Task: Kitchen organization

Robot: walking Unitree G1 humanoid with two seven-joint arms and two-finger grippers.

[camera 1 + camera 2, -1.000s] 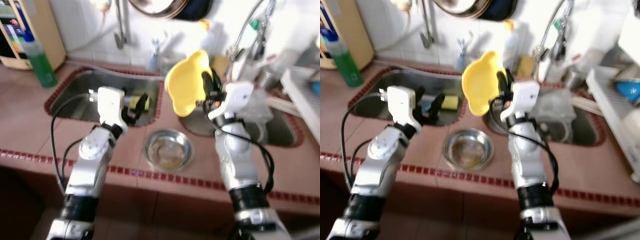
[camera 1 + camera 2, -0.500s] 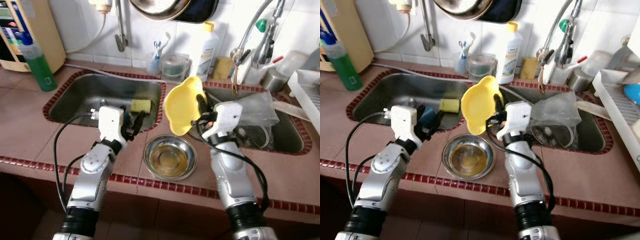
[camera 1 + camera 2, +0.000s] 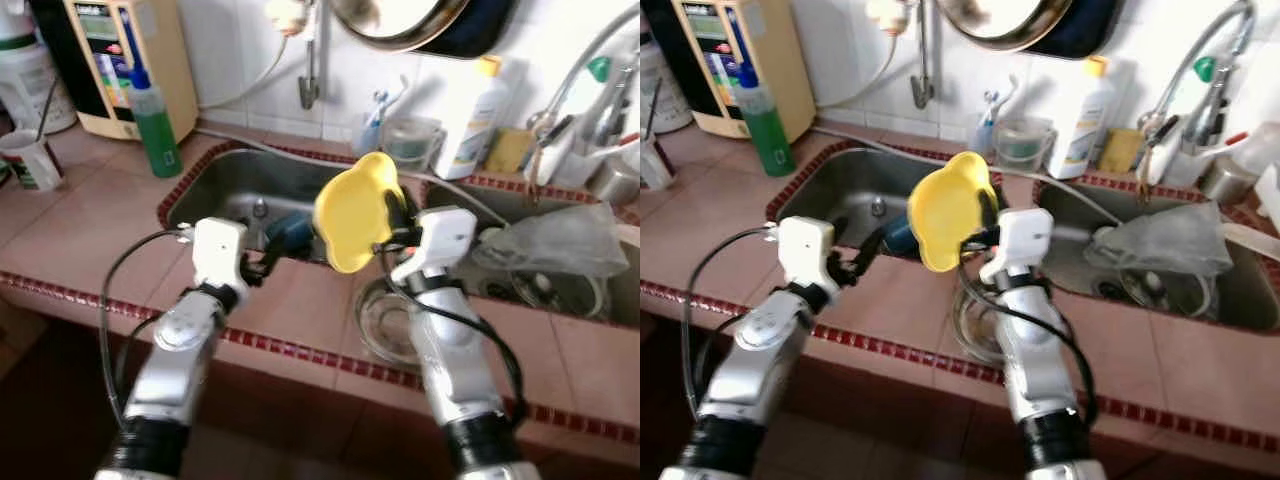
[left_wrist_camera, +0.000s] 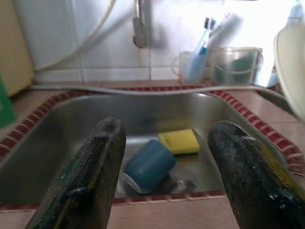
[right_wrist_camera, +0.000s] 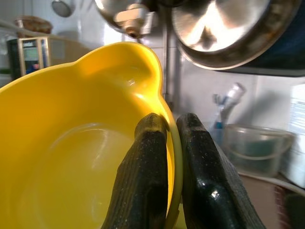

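One yellow plastic bowl with a wavy rim (image 3: pixel 357 211) is held on edge above the counter, between the two sinks. The right gripper (image 5: pixel 172 131) is clamped on its rim, one finger inside and one outside. Below it, a round steel bowl (image 3: pixel 975 325) sits on the brown tiled counter (image 3: pixel 90 230). The left gripper (image 4: pixel 164 167) hovers at the near edge of the left steel sink (image 3: pixel 235 185), fingers spread and empty. In that sink lie a blue cup (image 4: pixel 148 164) on its side and a yellow sponge (image 4: pixel 179 141).

steel bowl (image 3: pixel 385 318) half hidden behind right arm, pan (image 3: pixel 420 20) cropped
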